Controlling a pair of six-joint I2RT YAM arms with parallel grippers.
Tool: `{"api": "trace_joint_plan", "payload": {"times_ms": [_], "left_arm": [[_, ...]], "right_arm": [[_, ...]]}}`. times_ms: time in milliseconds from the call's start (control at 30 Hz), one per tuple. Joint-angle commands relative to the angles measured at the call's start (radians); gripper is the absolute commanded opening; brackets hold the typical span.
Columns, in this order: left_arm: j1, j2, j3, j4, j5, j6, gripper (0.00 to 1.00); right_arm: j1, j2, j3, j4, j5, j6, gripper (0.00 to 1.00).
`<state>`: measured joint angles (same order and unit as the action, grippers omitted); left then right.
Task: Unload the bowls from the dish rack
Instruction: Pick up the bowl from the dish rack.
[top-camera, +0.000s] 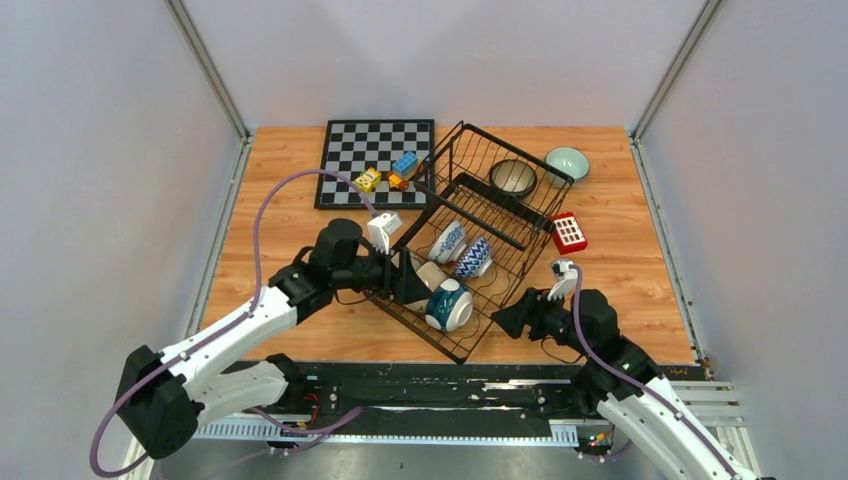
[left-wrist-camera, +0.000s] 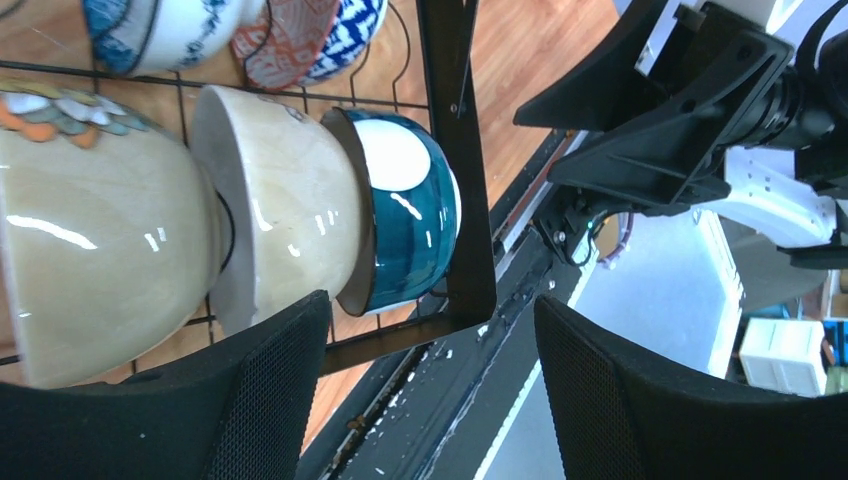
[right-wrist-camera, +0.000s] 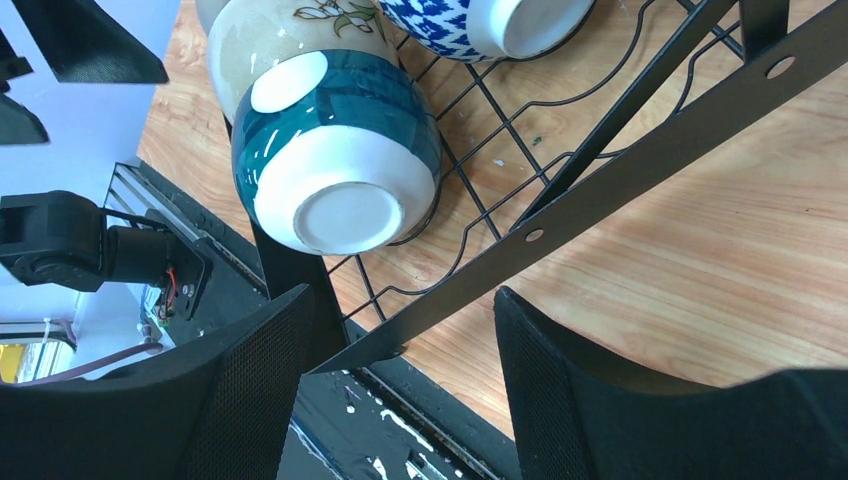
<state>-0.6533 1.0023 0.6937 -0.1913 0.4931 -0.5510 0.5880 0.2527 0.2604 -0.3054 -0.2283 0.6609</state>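
Dish rack (top-camera: 478, 216) sits skewed at mid-frame on the bench (top-camera: 290, 180). Teal bowl (top-camera: 450, 305) lies on its side in the rack's lowest corner, with a beige bowl (top-camera: 430, 275) pressed against its rim. Left pincer (left-wrist-camera: 432, 330) is released and empty at the rack's edge beside them. Right pincer (right-wrist-camera: 400, 300) is released and empty just outside that corner. Mint bowl (top-camera: 567, 162) stands on the bench, upper right.

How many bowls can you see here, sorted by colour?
Beige bowls: 2
Teal bowl: 1
Blue-and-white patterned bowls: 2
Dark speckled bowl: 1
Pale mint green bowl: 1
Total: 7
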Motion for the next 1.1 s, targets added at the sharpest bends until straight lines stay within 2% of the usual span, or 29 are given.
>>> {"api": "trace_joint_plan", "payload": {"times_ms": [0, 333, 1067], "left_arm": [[-0.056, 0.046, -0.027, 0.086, -0.018, -0.046, 0.76], [-0.091, 0.058, -0.125, 0.162, -0.057, -0.113, 0.71], [-0.103, 0.223, -0.215, 0.497, 0.088, -0.178, 0.58]], "right_arm": [[-0.011, 0.0, -0.03, 0.032, -0.014, 0.021, 0.69], [-0.01, 0.026, -0.011, 0.055, -0.014, 0.017, 0.7], [-0.011, 0.043, -0.023, 0.094, -0.039, 0.044, 0.69]]}}
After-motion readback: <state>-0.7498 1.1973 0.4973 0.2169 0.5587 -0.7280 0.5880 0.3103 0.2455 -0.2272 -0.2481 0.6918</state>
